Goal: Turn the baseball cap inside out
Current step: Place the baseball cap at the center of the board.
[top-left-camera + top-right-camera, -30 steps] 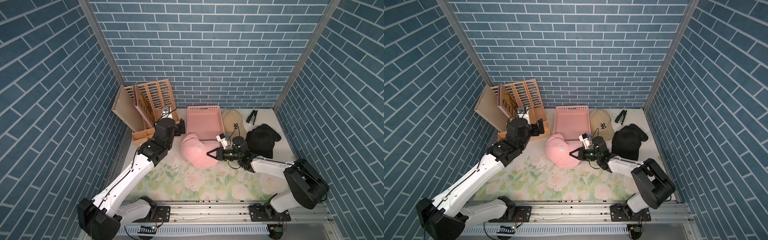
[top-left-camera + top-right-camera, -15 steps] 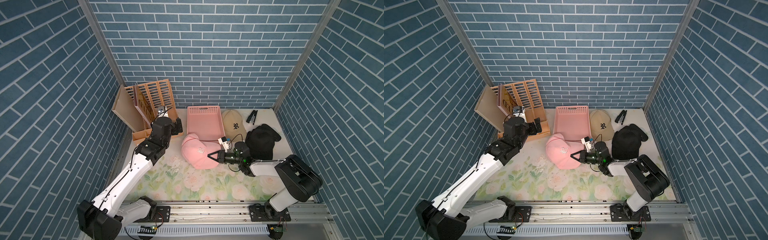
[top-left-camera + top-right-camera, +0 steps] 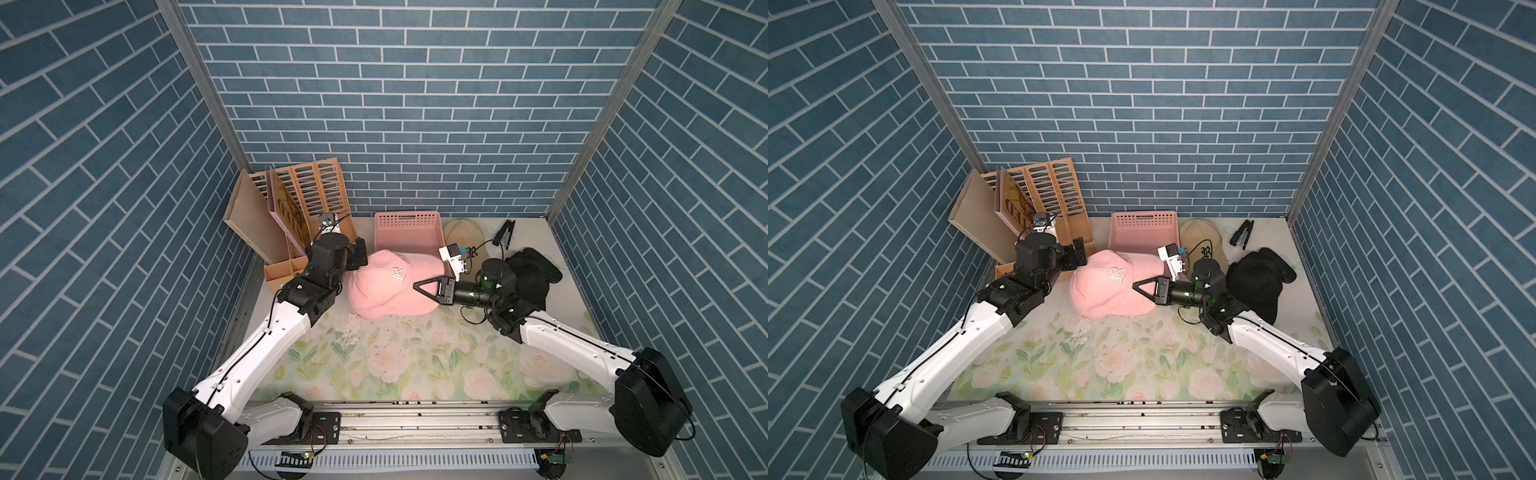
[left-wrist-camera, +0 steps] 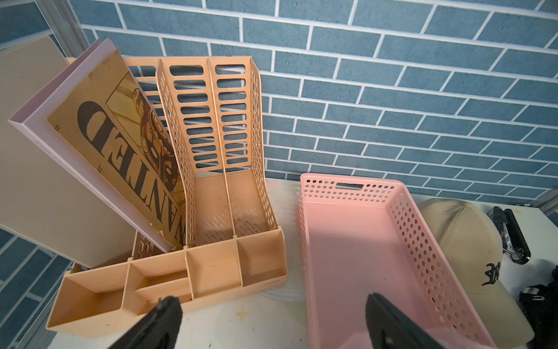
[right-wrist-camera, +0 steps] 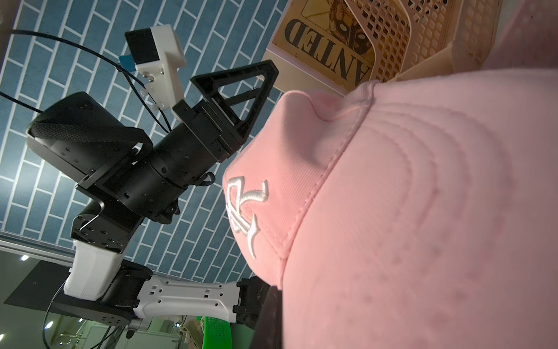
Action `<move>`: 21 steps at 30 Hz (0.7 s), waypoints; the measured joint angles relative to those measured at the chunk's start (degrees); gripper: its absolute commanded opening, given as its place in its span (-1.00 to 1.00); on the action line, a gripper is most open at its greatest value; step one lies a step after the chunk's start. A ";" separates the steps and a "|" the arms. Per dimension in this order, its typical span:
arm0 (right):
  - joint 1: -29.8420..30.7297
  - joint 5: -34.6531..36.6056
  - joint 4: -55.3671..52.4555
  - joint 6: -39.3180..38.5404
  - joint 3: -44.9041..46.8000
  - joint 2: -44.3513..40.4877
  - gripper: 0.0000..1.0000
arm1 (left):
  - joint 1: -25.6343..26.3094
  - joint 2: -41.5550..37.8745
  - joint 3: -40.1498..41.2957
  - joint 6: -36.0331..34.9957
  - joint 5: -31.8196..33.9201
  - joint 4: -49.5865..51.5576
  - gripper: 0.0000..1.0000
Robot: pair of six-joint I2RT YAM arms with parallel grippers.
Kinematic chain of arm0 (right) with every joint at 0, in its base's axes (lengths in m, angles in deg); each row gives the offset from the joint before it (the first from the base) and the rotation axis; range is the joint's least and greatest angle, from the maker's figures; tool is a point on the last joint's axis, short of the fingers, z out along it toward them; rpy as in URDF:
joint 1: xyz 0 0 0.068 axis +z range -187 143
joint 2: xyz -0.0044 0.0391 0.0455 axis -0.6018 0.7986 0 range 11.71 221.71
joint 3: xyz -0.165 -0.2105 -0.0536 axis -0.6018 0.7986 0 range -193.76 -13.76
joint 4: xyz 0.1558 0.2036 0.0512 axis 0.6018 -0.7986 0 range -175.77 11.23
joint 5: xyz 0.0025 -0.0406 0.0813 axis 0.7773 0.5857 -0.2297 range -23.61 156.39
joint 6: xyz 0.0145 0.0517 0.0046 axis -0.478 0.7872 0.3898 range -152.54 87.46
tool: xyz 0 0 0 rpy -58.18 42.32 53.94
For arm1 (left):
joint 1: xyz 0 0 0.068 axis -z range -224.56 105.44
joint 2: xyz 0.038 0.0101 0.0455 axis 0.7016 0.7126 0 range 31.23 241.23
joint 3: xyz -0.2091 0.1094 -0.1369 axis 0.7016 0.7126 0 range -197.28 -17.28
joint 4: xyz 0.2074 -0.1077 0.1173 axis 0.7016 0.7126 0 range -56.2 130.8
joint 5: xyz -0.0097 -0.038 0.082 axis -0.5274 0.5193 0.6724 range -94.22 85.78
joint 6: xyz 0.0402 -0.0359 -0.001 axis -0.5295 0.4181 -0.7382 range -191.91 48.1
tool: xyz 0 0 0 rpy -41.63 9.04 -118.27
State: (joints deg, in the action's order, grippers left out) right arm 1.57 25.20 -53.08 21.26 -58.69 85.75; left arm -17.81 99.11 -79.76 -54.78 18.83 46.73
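Noted pink cap (image 3: pixel 386 286) crown-up between both arms: right end effector (image 3: pixel 417 286) sat closed, seemingly pinching its brim; left end effector (image 4: pixel 271 302) wide open, empty, just behind the crown, which judged to need a low rear-rim grip first.

Free across the front bench (image 3: pixel 415 361); blocked behind the pink cap (image 3: pixel 386 291) by basket (image 3: pixel 407 216), file rack (image 3: pixel 320 191), tan cap (image 3: pixel 461 228).
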 measured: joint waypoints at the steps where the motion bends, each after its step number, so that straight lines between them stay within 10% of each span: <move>1: 0.02 0.00 -0.17 -0.04 0.20 0.20 -1.00 | 0.00 0.00 0.00 0.00 0.11 0.00 0.99; 21: 5.51 0.28 12.11 4.92 7.02 10.34 -1.00 | -0.17 0.39 -0.42 -0.22 0.94 0.04 0.99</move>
State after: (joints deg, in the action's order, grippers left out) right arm 7.07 25.49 -40.97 26.18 -51.67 96.09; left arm -17.99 99.50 -80.18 -55.00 19.77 46.77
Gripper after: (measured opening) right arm 0.088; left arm 0.996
